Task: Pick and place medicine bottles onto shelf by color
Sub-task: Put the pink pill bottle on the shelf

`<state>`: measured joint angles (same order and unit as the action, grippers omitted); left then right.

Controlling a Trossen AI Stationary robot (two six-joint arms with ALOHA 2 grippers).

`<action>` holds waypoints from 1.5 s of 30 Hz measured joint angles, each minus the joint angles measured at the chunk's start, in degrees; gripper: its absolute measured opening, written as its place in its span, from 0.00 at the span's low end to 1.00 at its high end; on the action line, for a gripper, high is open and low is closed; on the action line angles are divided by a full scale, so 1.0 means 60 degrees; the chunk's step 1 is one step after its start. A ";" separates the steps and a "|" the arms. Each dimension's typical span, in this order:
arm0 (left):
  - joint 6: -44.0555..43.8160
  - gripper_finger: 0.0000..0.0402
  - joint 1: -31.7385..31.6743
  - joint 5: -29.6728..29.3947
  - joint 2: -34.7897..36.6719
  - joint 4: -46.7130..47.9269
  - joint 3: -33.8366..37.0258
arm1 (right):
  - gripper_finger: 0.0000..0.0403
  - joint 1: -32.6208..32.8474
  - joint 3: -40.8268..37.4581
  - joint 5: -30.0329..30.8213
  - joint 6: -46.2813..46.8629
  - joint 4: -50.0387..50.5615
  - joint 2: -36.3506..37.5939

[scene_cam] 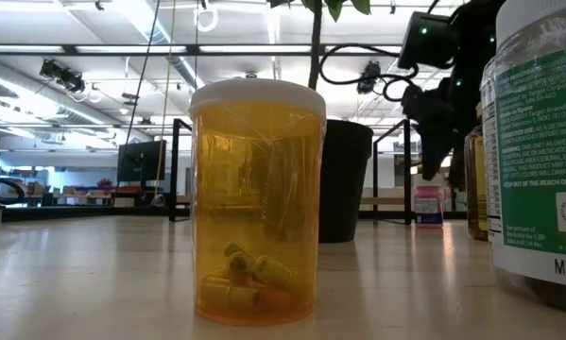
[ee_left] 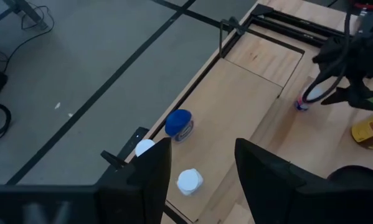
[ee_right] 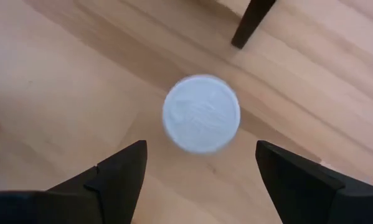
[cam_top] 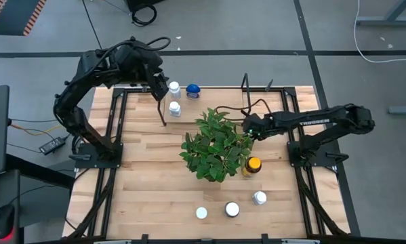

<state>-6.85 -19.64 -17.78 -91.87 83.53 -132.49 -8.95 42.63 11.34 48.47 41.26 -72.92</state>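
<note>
High view: I see the wooden counter [cam_top: 155, 190] with the potted plant [cam_top: 216, 144] at its middle, and bare boards in the near-left part.
Left hand: my left hand [cam_top: 160, 95] hangs over the far-left edge with its fingers [ee_left: 261, 171] parted around nothing; just beside it stand two white-capped bottles [cam_top: 175, 108] and a blue-capped bottle [cam_top: 193, 89], all near the counter's far rim.
Right hand: my right hand [cam_top: 249, 127] sits just beside the plant's right side, fingers [ee_right: 118, 171] spread wide and empty above a white bottle cap [ee_right: 202, 113]; a black shelf post [ee_right: 251, 22] stands near that cap.
Shelf: the thin black posts [cam_top: 244, 85] rise along the far edge.
Near edge: three white-capped bottles [cam_top: 231, 209] line the front, well apart from the hands; the amber bottle [cam_top: 253, 165] stands at the plant's right foot.
Writing: in the low view, the amber bottle carries no label I can read; the big jar [scene_cam: 538, 142] at the right edge shows a green label with "OUT OF THE REACH OF CHIL"; "TROSSEN" is on the right arm [cam_top: 304, 120].
</note>
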 joint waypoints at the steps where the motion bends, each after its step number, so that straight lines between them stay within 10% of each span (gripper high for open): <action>1: 0.0000 0.46 0.0000 0.0000 0.0019 -0.0024 0.0000 | 0.76 0.0000 0.0000 0.0085 -0.0004 -0.0034 -0.0090; 31: -0.1013 0.43 0.0505 0.0000 0.0283 0.0069 0.0000 | 0.45 0.0025 0.0024 0.0290 -0.0411 -0.0508 -0.0373; 45: -0.1330 0.43 0.0863 0.0004 0.0279 0.0073 0.0000 | 0.45 0.0418 0.2670 -0.0013 -0.0862 0.0840 -0.0347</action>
<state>-14.83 -14.46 -17.76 -90.19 83.96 -132.49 -6.44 58.65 11.26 43.29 46.30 -75.00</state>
